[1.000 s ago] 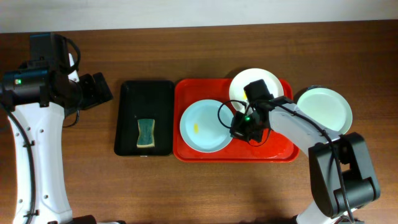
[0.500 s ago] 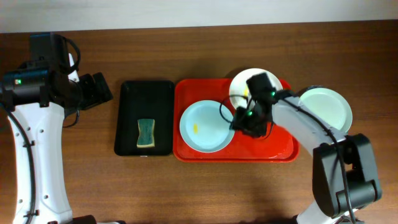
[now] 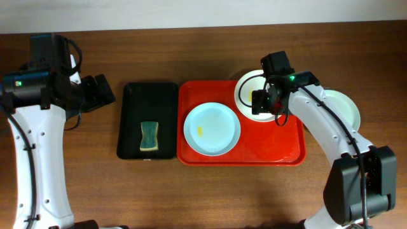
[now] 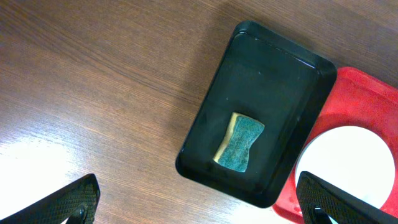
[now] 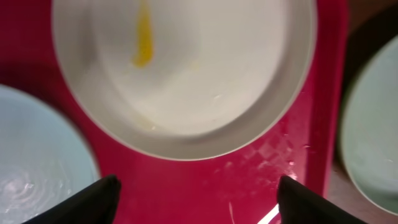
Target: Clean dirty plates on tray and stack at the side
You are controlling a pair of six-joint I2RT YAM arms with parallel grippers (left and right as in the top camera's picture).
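Observation:
The red tray (image 3: 273, 143) holds two plates. A pale blue plate (image 3: 212, 129) with a small yellow smear lies on its left half. A white plate (image 3: 245, 92) sits at the tray's back edge, partly under my right gripper (image 3: 262, 105). In the right wrist view that gripper (image 5: 199, 202) stands open above the bare tray (image 5: 205, 180), just short of the white plate (image 5: 186, 68), which has a yellow streak. A third, pale mint plate (image 3: 340, 111) lies on the table right of the tray. My left gripper (image 4: 199, 205) is open and holds nothing, far to the left.
A black tray (image 3: 147, 119) left of the red one holds a green and yellow sponge (image 3: 149, 135), which also shows in the left wrist view (image 4: 239, 142). Bare wooden table surrounds both trays.
My right gripper has opened and moved from the middle of the tray toward the back, over the white plate. The left arm has not moved.

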